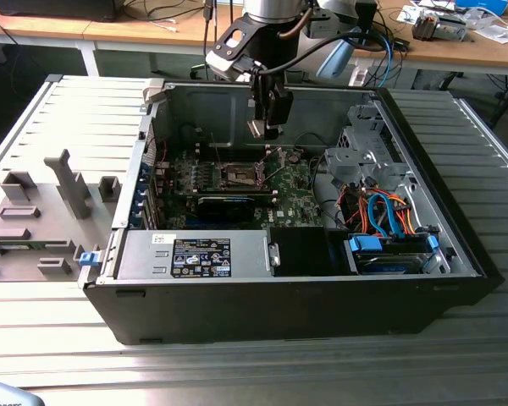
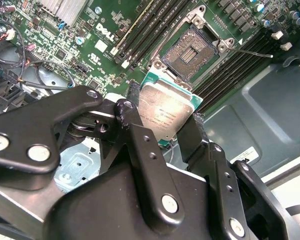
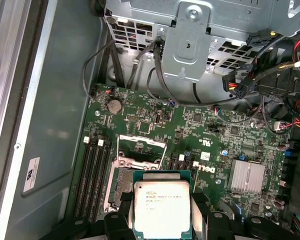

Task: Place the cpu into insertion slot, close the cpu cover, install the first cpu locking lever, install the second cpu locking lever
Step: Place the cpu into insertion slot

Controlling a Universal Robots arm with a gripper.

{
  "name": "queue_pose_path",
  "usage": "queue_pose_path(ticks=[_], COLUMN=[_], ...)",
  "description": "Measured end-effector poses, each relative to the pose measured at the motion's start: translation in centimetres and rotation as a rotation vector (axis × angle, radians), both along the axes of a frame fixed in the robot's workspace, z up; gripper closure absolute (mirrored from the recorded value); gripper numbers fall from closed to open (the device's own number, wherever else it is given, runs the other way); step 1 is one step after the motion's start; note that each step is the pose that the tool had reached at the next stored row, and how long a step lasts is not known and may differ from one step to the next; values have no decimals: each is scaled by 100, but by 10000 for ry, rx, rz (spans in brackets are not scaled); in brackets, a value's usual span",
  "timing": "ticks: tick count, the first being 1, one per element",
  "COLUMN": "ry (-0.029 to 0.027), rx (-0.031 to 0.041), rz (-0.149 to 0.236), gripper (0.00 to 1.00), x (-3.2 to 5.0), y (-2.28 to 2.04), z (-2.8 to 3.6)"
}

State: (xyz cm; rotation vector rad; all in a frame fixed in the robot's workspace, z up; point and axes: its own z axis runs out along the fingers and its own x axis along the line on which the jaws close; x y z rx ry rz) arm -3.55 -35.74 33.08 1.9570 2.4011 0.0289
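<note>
Exterior view: on the ribbed grey metal bench (image 1: 237, 372) sits an open black computer case (image 1: 322, 309), the black pincer (image 1: 263, 129) inside clenching a silvery-grey square cpu (image 1: 256, 128).

In the exterior view, bright, even light is coming from above, and the ribbed metal worktop (image 1: 59, 338) is giving back a pale sheen. The open computer case (image 1: 279, 304) is shading its own inside, so the motherboard (image 1: 292, 199) is lying dimmer than the surroundings. In both wrist views the cpu (image 3: 161, 207) (image 2: 165, 107) is catching a soft, diffuse gleam on its metal top. In the first wrist view the heatsink (image 3: 247, 177) is shining brightest, and the grey case panel (image 3: 55, 125) is carrying a faint, smeared highlight. In the second wrist view the black claw (image 2: 162, 122) is showing dull highlights along its edges and is darkening the parts beneath it.
</note>
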Motion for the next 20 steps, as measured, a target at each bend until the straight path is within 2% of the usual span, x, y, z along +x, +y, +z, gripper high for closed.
queue_pose_path(ticks=[20], ry=[0], rx=[0], rz=[-204], gripper=[46], x=[0], y=[0], z=[0])
